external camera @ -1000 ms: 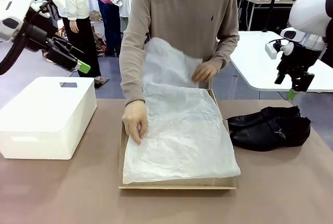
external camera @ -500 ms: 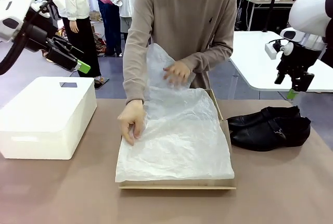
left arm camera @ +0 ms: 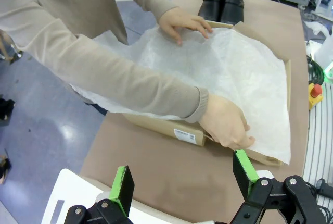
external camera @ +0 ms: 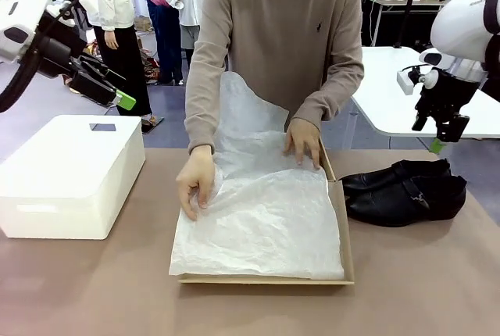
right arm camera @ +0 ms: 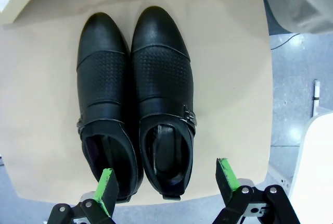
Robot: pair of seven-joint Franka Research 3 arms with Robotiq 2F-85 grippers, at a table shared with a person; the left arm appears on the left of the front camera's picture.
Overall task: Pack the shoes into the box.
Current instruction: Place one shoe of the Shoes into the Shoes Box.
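The pair of glossy black shoes (external camera: 405, 189) (right arm camera: 138, 99) (left arm camera: 222, 1) lies side by side on the table's right side, toes toward the box. The tan cardboard box (external camera: 342, 226) (left arm camera: 183, 134) sits open mid-table, covered by white tissue paper (external camera: 262, 211) that a person's two hands (external camera: 197, 182) press flat. My left gripper (external camera: 117, 90) (left arm camera: 184, 181) hangs open, high over the table's left. My right gripper (external camera: 441, 137) (right arm camera: 166, 179) hovers open above the heel end of the shoes, holding nothing.
A white rounded plastic box (external camera: 70, 173) stands at the table's left. The person in a tan sweater (external camera: 273, 39) leans over the far edge. Bare table runs along the near edge. A white side table (external camera: 391, 90) stands behind on the right.
The person pulled the tissue leftward and lowered one hand from the raised sheet to the box's far right corner. Both arms stayed nearly still.
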